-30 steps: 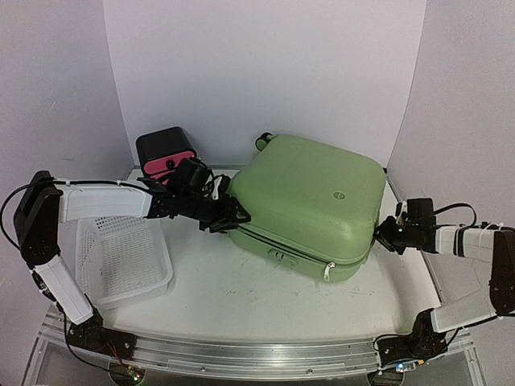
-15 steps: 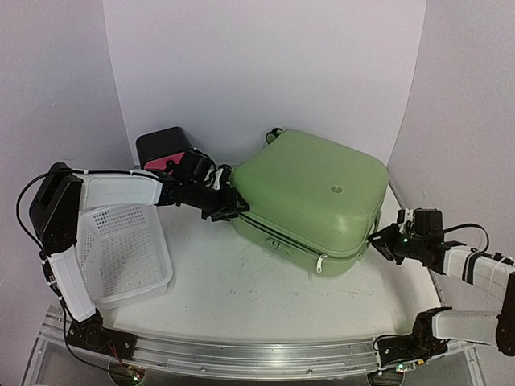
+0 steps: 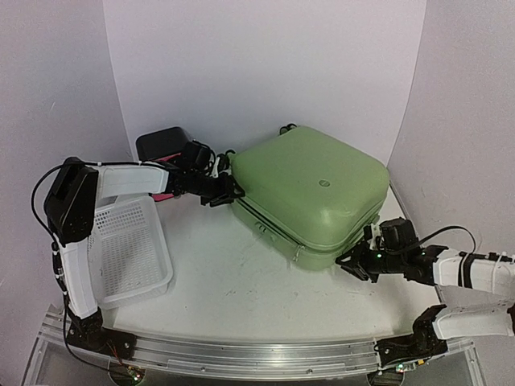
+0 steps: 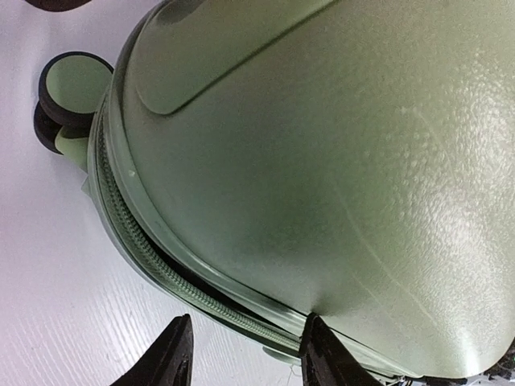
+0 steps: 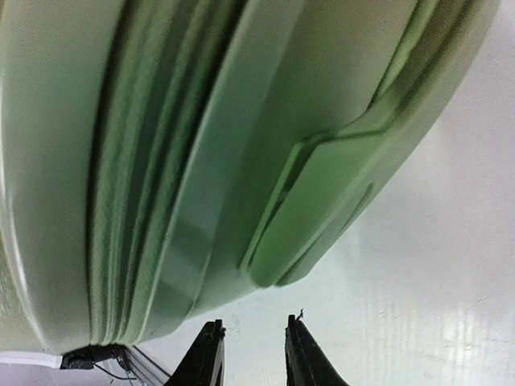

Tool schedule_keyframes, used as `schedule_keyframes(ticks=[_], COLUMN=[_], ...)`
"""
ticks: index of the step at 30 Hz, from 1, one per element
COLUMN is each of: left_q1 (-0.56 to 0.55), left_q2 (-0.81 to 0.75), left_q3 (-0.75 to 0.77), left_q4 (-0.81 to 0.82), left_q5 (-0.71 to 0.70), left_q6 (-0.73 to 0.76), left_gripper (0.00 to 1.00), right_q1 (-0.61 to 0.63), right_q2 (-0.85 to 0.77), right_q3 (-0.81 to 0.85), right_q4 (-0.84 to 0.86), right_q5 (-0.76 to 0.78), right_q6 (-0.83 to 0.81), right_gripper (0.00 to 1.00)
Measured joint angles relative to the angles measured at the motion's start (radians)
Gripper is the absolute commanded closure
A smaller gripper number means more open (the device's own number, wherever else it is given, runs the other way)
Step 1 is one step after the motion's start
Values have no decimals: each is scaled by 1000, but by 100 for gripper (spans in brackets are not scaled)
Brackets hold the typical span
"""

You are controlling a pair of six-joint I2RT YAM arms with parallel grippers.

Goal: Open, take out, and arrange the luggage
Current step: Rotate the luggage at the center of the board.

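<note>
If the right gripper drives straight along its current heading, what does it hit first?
The suitcase. The right gripper, jaws slightly apart and empty, points at the lower shell near a rounded corner, with only a strip of bare table between them. Depth is unclear, so I can't say how near.

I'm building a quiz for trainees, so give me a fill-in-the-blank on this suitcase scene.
The luggage is ____ in colour. The perforated basket is ____. It lies on the luggage's ____ side.
Missing words: green; white; left.
</note>
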State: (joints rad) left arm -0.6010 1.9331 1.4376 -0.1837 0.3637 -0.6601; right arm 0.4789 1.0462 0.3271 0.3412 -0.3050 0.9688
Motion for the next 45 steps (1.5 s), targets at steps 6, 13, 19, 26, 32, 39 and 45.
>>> schedule_keyframes(ticks=[6,13,19,26,32,39,45], left_q1=[20,34,32,17,-26,-76,-85], left_q2=[69,87,-14,-266,-398,-494,-562], left_q3=[89,109,-11,-194,-303,-373,-380], left_q4=[-8,3,54,80,85,61,2], left_q5=[3,19,41,52,44,24,-7], left_q6=[25,59,66,77,84,87,103], left_gripper=[53,46,41,38,35,22,0], right_q1=[88,103,103,103,103,103,102], right_q2=[0,-47,-132,-167,-218,-250,-201], right_q3=[46,63,64,120,211,402,533], right_q4=[0,-38,-100,-185,-269,-370,-400], right_q5=[19,93,169,244,336,481,568], right_q6=[64,68,6,-86,-171,-290,-366], right_gripper=[56,48,47,47,47,47,23])
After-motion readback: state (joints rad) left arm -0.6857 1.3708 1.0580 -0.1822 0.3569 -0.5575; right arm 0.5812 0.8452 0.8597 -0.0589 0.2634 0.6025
